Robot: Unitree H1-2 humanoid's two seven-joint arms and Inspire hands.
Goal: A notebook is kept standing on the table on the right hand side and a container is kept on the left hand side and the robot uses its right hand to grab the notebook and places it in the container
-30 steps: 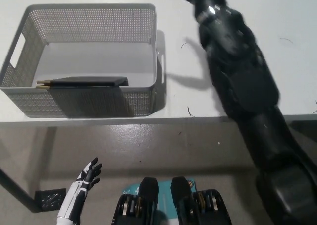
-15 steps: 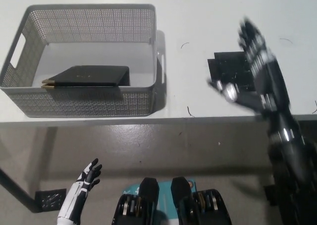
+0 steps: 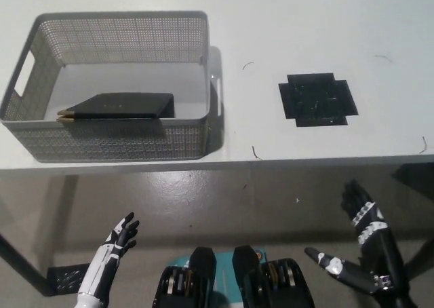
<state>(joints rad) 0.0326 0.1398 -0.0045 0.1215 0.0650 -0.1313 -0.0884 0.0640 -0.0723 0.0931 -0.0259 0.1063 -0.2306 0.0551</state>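
Notebook [image 3: 116, 106]: a dark, flat notebook lying inside the container, on its floor toward the near wall, pale page edges showing at its left end.
Container [image 3: 115, 142]: a grey mesh basket with cut-out handles, on the left part of the tabletop, near the front edge.
Tabletop [image 3: 305, 30]: white, with a few small dark curled marks on it.
Black mat [image 3: 317, 99]: a flat, cross-shaped black patch on the tabletop, well to the right of the container.
Right robot hand [image 3: 359, 243]: black, below the tabletop's edge at lower right, over the floor; fingers spread apart, holding nothing.
Left robot hand [image 3: 121, 235]: white, at lower left below the tabletop; fingers apart, holding nothing.
Floor [image 3: 224, 199]: grey and glossy, in front of the tabletop.
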